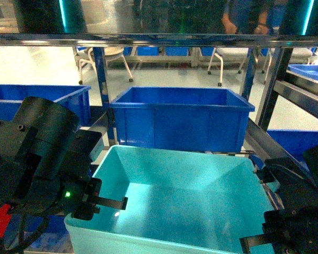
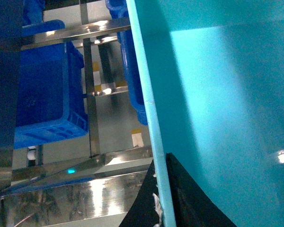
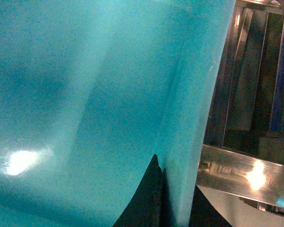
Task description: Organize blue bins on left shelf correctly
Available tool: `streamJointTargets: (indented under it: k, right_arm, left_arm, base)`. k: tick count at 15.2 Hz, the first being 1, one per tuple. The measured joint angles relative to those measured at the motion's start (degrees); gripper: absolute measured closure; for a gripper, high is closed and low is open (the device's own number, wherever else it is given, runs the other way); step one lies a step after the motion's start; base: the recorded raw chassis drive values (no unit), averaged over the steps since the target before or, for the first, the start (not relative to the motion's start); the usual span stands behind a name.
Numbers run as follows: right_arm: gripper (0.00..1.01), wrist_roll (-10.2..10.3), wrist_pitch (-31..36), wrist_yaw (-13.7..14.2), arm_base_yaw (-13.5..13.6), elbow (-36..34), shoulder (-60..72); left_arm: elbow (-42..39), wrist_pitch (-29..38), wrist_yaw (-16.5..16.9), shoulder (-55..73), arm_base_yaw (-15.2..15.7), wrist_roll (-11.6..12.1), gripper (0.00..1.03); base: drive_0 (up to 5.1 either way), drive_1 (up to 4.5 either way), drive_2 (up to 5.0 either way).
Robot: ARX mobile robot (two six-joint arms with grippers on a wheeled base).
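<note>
A light turquoise blue bin [image 1: 185, 196] fills the lower middle of the head view, its open top facing me, and it is empty. My left gripper [image 1: 103, 203] is shut on its left wall; in the left wrist view the black fingers [image 2: 189, 198] straddle the rim [image 2: 154, 123], one inside and one outside. On the right wall my right gripper [image 1: 254, 241] is shut the same way, its fingers [image 3: 149, 198] pinching the wall [image 3: 180, 142]. The left shelf's steel frame [image 1: 103, 79] stands just behind the bin.
Dark royal-blue bins sit on the rack behind: one in the middle [image 1: 180, 119], one at left [image 1: 37, 100], one lower right [image 1: 302, 143]. A steel rail [image 1: 148, 39] crosses overhead. Slanted steel posts [image 1: 273, 84] stand at right. Chairs stand on the floor beyond.
</note>
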Motion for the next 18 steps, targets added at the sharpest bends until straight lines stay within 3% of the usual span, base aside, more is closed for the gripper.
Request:
streamJointTargets:
  k: [3,7,12,18]
  right_arm:
    - [0.99,-0.11,-0.04,-0.02,0.0,0.0,0.0]
    - [0.99,-3.56,2.19,1.95,-0.2,1.03,0.02]
    - [0.99,-7.56,2.43,4.02,-0.74,2.82,0.09]
    - [0.99,-6.69,-0.22,3.39,-0.98,3.45,0.09]
  left_arm:
    - [0.02,-0.85,0.13,0.0,-0.31,-0.04,1.01]
    - [0.7,-1.7,0.92,0.0,-0.92,-2.4,1.01]
    - [1.68,-3.67,0.59,1.18,-1.99,-3.48,1.01]
    - [1.25,-1.16,-0.76,1.29,-2.73,-2.97,1.01]
  base:
    - [0.0,0.0,0.0]
    - [0.0,0.0,0.0]
    - [0.0,0.0,0.0]
    - [0.0,0.0,0.0]
